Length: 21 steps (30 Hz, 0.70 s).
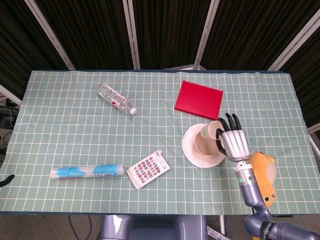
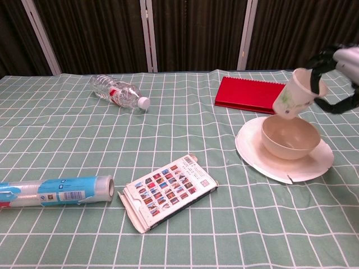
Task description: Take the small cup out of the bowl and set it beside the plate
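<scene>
My right hand (image 1: 234,142) (image 2: 336,78) grips the small white cup (image 2: 298,94) (image 1: 212,131) by its rim. The cup hangs tilted in the air above the cream bowl (image 2: 290,137) (image 1: 204,145), clear of it. That bowl sits on the white plate (image 2: 263,160) (image 1: 188,145) at the right of the table, and shows nothing inside. Only a fingertip of my left hand shows, at the left edge of the head view.
A red notebook (image 1: 199,99) lies just behind the plate. A plastic bottle (image 1: 115,98) lies at the back left, a blue-labelled roll (image 1: 88,171) at the front left, a printed carton (image 1: 147,168) at the front middle. An orange plush toy (image 1: 264,175) sits by my right forearm.
</scene>
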Each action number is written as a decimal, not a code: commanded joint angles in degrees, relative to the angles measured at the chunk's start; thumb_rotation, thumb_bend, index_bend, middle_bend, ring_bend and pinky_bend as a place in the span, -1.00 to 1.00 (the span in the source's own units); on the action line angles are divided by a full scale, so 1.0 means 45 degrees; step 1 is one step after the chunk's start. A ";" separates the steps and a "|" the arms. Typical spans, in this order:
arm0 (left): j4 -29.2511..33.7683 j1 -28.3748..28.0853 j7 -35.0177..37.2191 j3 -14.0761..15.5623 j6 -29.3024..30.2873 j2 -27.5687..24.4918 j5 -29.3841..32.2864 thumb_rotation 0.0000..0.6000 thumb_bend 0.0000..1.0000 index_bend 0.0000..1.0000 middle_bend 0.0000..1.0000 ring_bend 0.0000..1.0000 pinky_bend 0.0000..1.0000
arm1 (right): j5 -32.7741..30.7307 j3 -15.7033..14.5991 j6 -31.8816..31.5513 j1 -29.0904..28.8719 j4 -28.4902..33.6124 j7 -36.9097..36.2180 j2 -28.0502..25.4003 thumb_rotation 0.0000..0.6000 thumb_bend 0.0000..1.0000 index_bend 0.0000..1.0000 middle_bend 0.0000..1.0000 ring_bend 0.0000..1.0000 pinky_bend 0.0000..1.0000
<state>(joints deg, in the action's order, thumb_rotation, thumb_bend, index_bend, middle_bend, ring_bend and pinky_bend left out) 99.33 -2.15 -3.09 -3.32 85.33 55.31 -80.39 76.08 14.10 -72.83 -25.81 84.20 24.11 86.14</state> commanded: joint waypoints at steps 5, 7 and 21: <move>0.0087 -0.0009 -0.0188 0.0017 0.0015 0.0026 -0.0028 1.00 -1.00 -1.00 -1.00 -1.00 -1.00 | -0.1330 0.0934 -0.0051 0.0053 0.0726 0.0762 -0.1535 1.00 -0.12 0.32 -0.66 -1.00 -1.00; 0.0111 -0.0020 -0.0284 0.0018 0.0001 0.0043 -0.0010 1.00 -1.00 -1.00 -1.00 -1.00 -1.00 | -0.1780 0.1029 0.0199 -0.0071 0.0251 0.0981 -0.1614 1.00 -0.12 0.32 -0.66 -1.00 -1.00; 0.0109 -0.0088 -0.0458 0.0006 -0.0112 0.0109 0.0083 1.00 -1.00 -1.00 -1.00 -1.00 -1.00 | -0.3406 0.0917 0.1516 -0.0844 -0.2109 0.1206 -0.0822 1.00 -0.16 0.32 -0.66 -1.00 -1.00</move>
<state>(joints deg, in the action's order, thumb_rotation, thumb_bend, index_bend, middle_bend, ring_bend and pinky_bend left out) 99.83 -2.54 -5.16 -3.29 84.82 55.80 -80.01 61.60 18.55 -66.78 -28.94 76.13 29.05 81.43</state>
